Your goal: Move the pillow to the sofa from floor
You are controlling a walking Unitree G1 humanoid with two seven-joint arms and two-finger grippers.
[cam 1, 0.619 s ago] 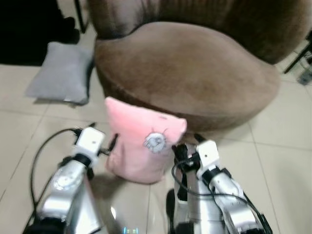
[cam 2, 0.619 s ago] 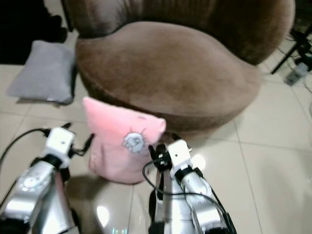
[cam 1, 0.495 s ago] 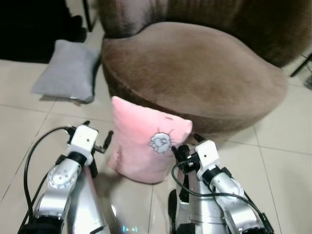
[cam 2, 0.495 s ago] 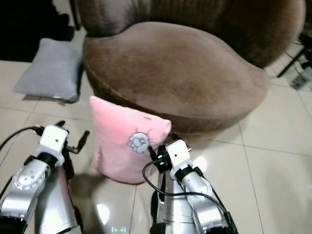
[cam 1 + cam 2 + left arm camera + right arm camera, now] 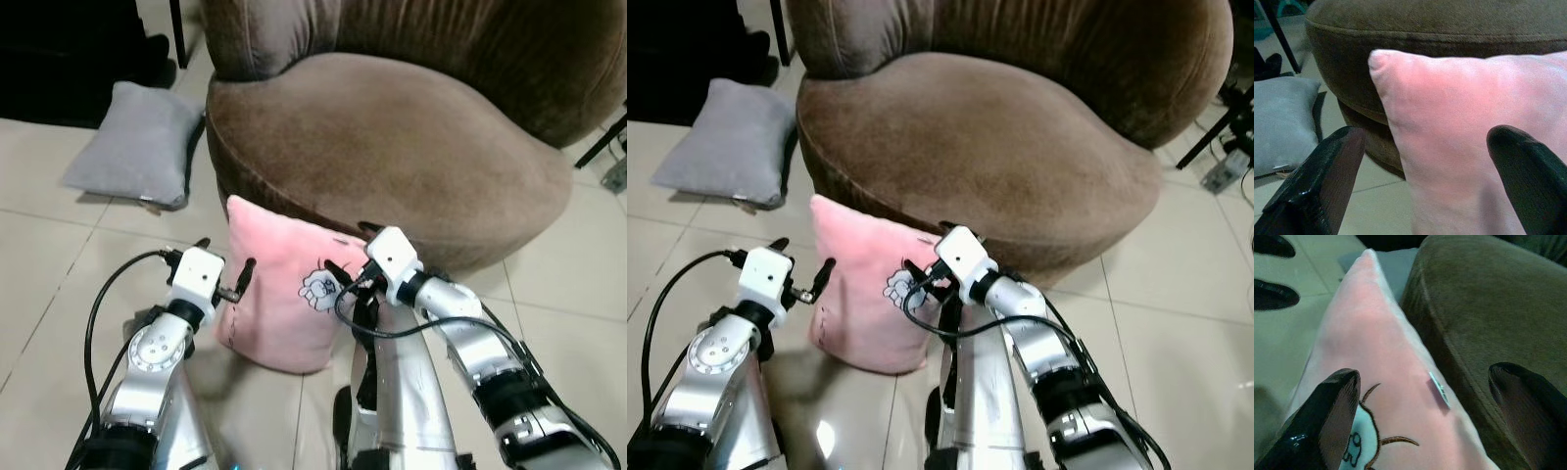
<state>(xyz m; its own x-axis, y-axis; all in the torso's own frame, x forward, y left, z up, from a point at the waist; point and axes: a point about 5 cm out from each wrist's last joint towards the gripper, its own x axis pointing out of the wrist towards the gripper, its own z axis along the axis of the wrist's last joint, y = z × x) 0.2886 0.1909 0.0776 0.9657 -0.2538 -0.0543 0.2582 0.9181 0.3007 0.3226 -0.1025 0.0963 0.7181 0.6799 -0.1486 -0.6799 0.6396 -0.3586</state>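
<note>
A pink pillow with a small cartoon patch stands upright on the tiled floor, leaning against the front of the round brown sofa. My left gripper is open just beside the pillow's left edge; in the left wrist view the pillow lies ahead between the two spread fingers. My right gripper is open at the pillow's upper right corner, one finger over the pillow's face and the other toward the sofa. The right wrist view looks along the pillow's top edge with the sofa beside it.
A grey pillow lies on the floor left of the sofa. Dark furniture fills the far left corner. A black stand leg and cables sit at the right edge. Tiled floor is open to the left and right.
My right gripper has risen and moved forward to the pillow's upper right corner. My left gripper has closed in on the pillow's left edge. The pillow stays standing on the floor.
</note>
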